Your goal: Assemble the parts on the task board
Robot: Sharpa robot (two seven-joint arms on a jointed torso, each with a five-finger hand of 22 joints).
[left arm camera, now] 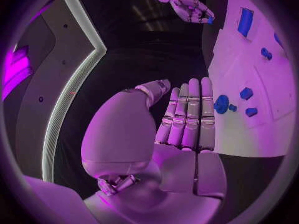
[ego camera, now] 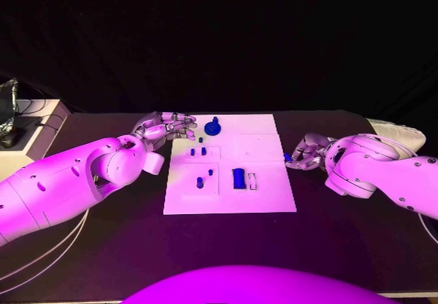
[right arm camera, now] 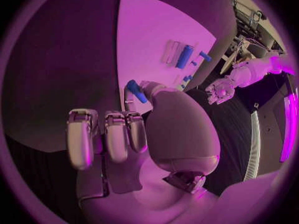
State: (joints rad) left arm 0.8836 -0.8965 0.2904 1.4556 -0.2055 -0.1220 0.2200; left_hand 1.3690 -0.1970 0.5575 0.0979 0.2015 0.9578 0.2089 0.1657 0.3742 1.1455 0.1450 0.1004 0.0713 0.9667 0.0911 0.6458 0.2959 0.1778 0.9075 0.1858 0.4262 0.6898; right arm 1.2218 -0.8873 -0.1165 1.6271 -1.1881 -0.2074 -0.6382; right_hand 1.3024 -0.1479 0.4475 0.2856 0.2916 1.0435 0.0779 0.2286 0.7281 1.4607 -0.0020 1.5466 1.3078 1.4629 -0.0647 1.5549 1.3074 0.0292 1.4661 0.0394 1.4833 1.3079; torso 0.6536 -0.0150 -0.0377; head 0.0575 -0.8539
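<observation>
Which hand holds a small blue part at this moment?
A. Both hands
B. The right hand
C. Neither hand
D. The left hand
B. The right hand, at the right edge of the board, pinches a small blue part, as the right wrist view shows; the left hand has its fingers straight with nothing in them.

You are looking at a robotics lab set up as a test station: a black table (ego camera: 228, 240) stands against black curtains (ego camera: 237, 50), a white task board (ego camera: 264, 196) lies at its middle, and a side bench (ego camera: 37, 130) at your left carries cables and equipment.
</observation>
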